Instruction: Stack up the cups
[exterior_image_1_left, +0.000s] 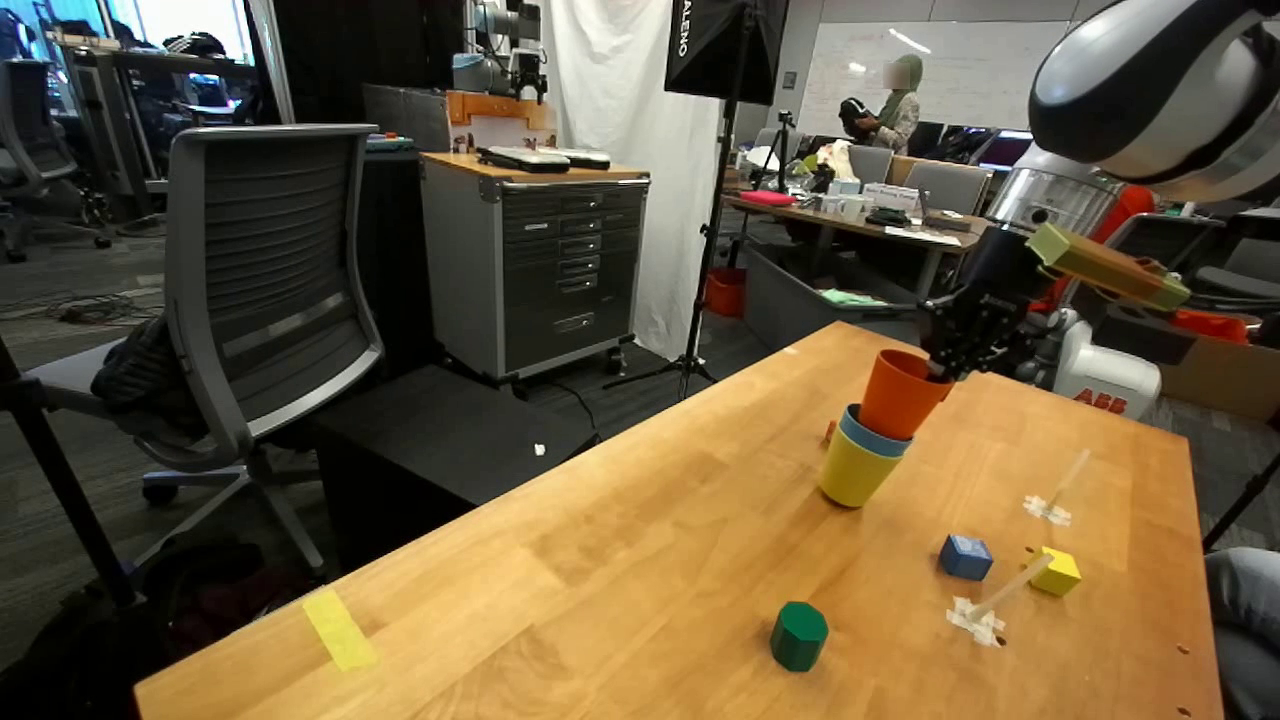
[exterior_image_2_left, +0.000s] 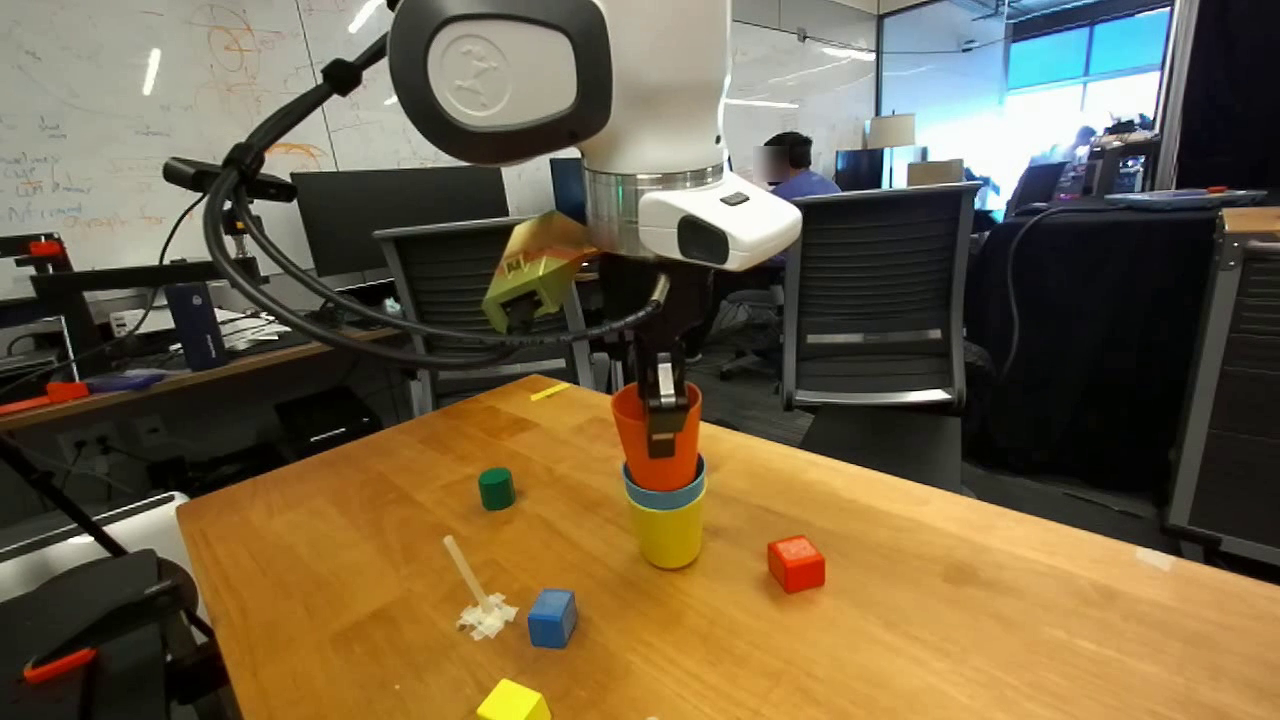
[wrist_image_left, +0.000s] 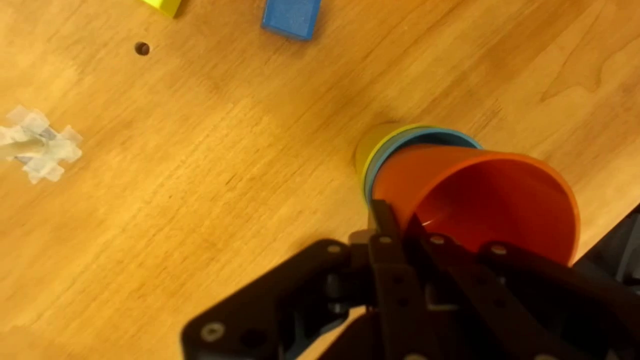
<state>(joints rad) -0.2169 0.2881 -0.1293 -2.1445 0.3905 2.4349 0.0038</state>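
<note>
Inboard of the worktop (exterior_image_1_left: 600, 580) edge facing the cabinet (exterior_image_1_left: 570, 270), blue cup (exterior_image_2_left: 664, 499) nests in yellow cup (exterior_image_2_left: 669, 541), claw (wrist_image_left: 400, 222) pinches orange cup (exterior_image_1_left: 898, 395) part-way into blue; likely only seating and release left.

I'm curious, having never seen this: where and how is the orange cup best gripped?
Probably take the orange cup by its rim, from above, as the tool does now: its open mouth faces up, while its lower end sits inside the blue cup.
</note>
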